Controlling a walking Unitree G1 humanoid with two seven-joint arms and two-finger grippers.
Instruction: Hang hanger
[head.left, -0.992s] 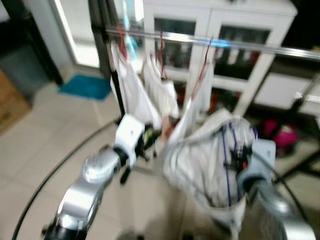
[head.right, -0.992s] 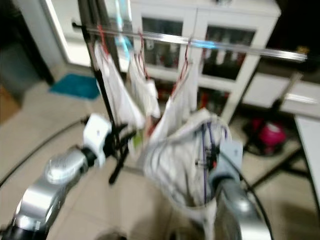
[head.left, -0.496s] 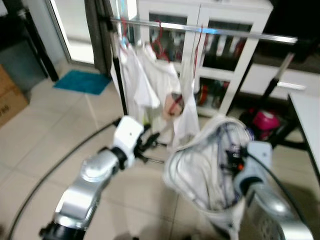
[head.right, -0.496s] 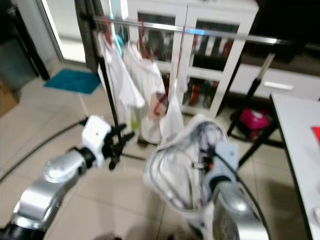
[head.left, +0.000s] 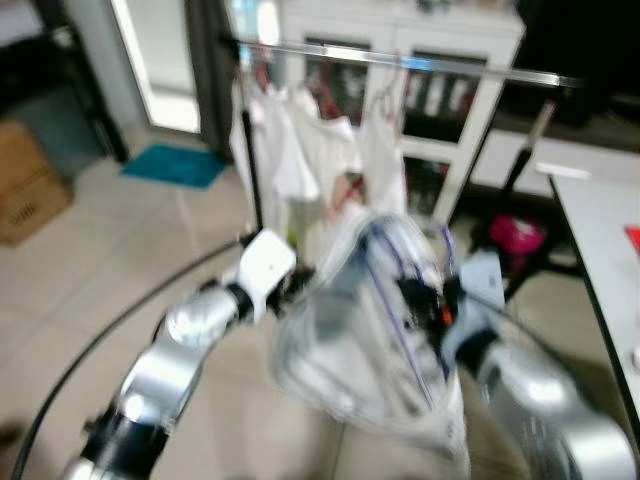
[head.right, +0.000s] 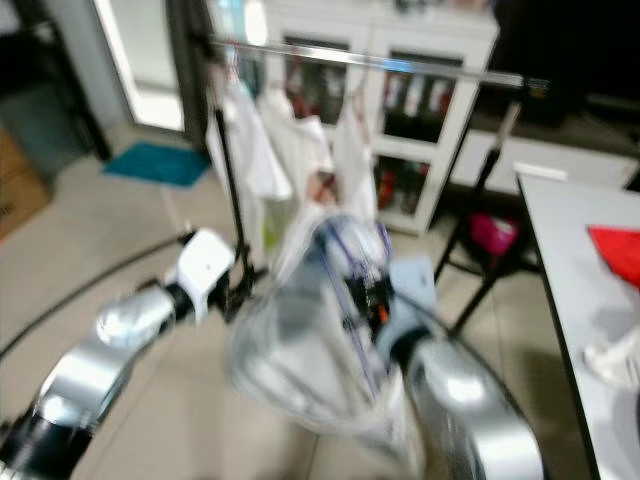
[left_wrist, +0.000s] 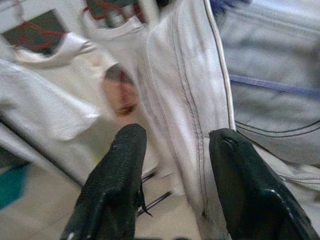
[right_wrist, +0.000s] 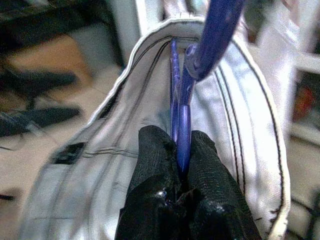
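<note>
A rail (head.left: 400, 62) crosses the far side, carrying white shirts (head.left: 300, 150). Nearer, a white garment (head.left: 350, 330) hangs on a blue hanger (right_wrist: 192, 60); the right wrist view shows the right pincer (right_wrist: 177, 165) clamped on it. The left pincer (left_wrist: 175, 145), fingers apart, sits beside the garment.
</note>
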